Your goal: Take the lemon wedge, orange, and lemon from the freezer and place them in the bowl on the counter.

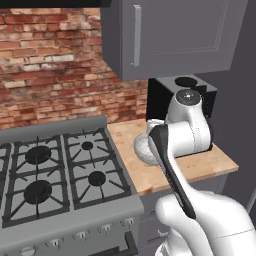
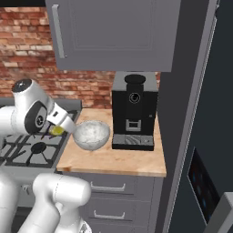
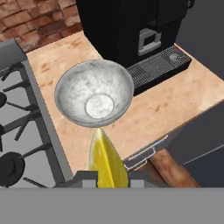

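- Brick-walled kitchen; the light wood tabletop (image 3: pixel 175 103) is carrying a speckled whitish-grey bowl (image 3: pixel 94 92).
- The pincer (image 3: pixel 109 177) is pinching the tiny yellow lemon wedge (image 3: pixel 106 162), hovering near the bowl's left rim.
- Next move, likely: reaching over the bowl and releasing.

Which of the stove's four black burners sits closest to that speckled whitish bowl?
The front right burner, beside the wooden counter edge nearest the bowl.

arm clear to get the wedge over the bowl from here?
Probably yes. The gripper, shut on the lemon wedge, sits just short of the bowl, whose inside is bare; nothing stands between them.
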